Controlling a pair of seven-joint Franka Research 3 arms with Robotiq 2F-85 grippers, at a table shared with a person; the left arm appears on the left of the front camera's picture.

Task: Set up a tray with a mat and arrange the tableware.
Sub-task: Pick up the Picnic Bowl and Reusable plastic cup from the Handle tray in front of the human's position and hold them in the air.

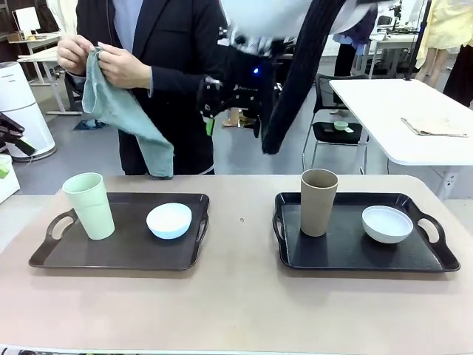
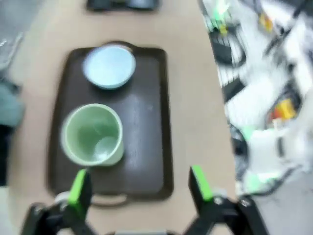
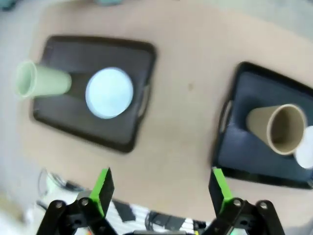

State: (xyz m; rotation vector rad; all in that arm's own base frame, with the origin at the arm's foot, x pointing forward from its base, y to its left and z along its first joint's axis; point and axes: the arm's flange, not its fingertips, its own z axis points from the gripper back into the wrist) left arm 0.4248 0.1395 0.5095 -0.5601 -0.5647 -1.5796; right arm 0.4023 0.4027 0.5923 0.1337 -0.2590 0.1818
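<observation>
A tan table (image 1: 236, 310) runs the full width of the front view, in a bright workroom with a grey floor. At the far left, about 9 o'clock, stands a white cylindrical appliance (image 1: 18, 111). Toward 11 o'clock a person in a dark jacket stands at the table's far edge. The person's hands (image 1: 122, 66) both pinch the top of a teal cloth (image 1: 122, 111), which hangs free above the table. At 2 o'clock, beyond the tan table, are a black chair (image 1: 336, 129) and a white table (image 1: 399, 111).

Two dark trays lie on the tan table, side by side and well apart. The left tray (image 1: 118, 255) carries the pale green cup (image 1: 89, 205), upright at its 9 o'clock end. The light blue bowl (image 1: 169, 220) sits at its 3 o'clock end, near the cup but not touching it. The right tray (image 1: 340, 248) carries the brown-tan cup (image 1: 318, 201), upright at 9 o'clock, and the white bowl (image 1: 387, 223) at 3 o'clock, apart from the cup.

Counted: two trays, two cups, two bowls, one cloth.

The left gripper (image 2: 139, 183) hangs above the handle end of the left tray, its jaws spread wide with nothing between them. The right gripper (image 3: 160, 188) hangs high over the bare table between the two trays, its jaws likewise spread and empty.
</observation>
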